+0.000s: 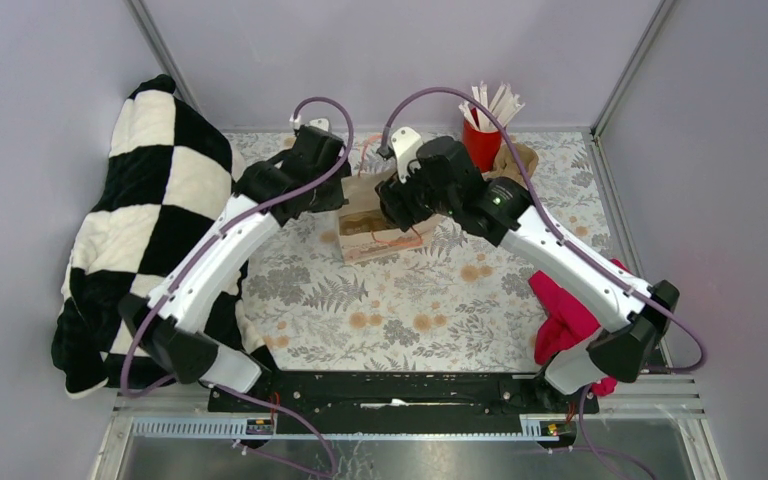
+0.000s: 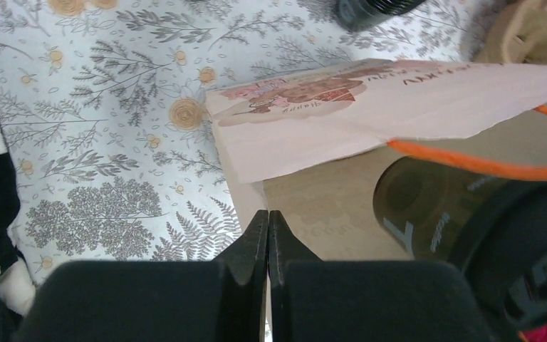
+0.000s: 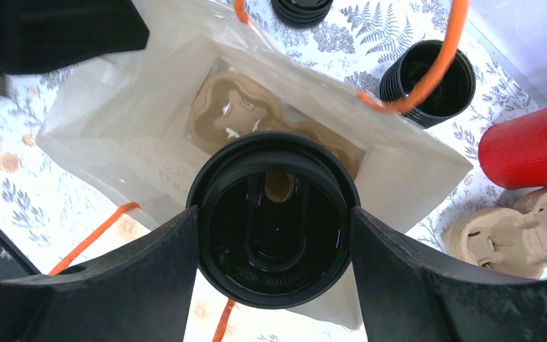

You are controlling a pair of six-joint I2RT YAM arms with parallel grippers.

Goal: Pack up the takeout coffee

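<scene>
**Cup over bag**

The small black lidded coffee cup (image 3: pixel 276 281), clamped in the right gripper (image 3: pixel 274 239), hangs above the white paper bag (image 3: pixel 114 153). The left gripper (image 2: pixel 268 231), closed, apparently pinches its rim. Next: lower onto the brown pulp carrier (image 3: pixel 235 114) inside.
</scene>
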